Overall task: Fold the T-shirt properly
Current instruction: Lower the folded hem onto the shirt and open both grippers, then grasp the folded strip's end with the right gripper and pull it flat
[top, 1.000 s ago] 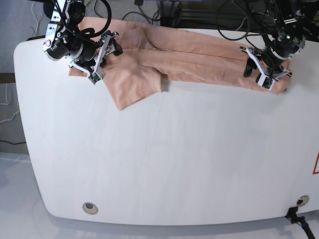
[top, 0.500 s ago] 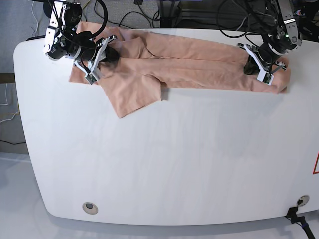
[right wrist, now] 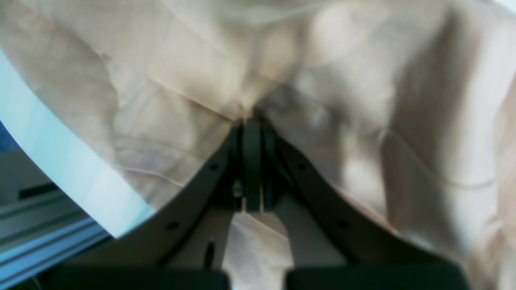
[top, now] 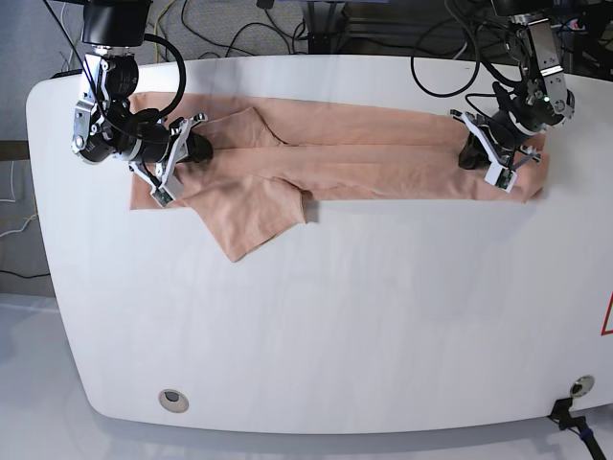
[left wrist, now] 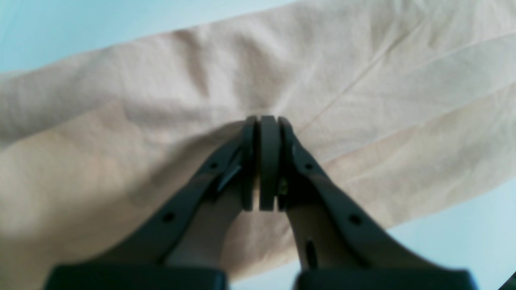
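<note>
Both of my arms have drawn toward the near side of the table since half a second ago, and the peach, short-sleeved cotton T-shirt (top: 364, 149) has come with them, its long folded band now lying lower across the white, rounded table (top: 316, 316). My left end effector (top: 482, 153) is fully closed, its dark pads pressed together on a pinch of the fabric near the shirt's end on the base view's right; creases fan out from the pinch in the left wrist view (left wrist: 262, 161). My right end effector (top: 177, 153) is likewise clamped tight on cloth at the opposite end (right wrist: 250, 161), beside the sleeve that sticks out toward the near edge.
</note>
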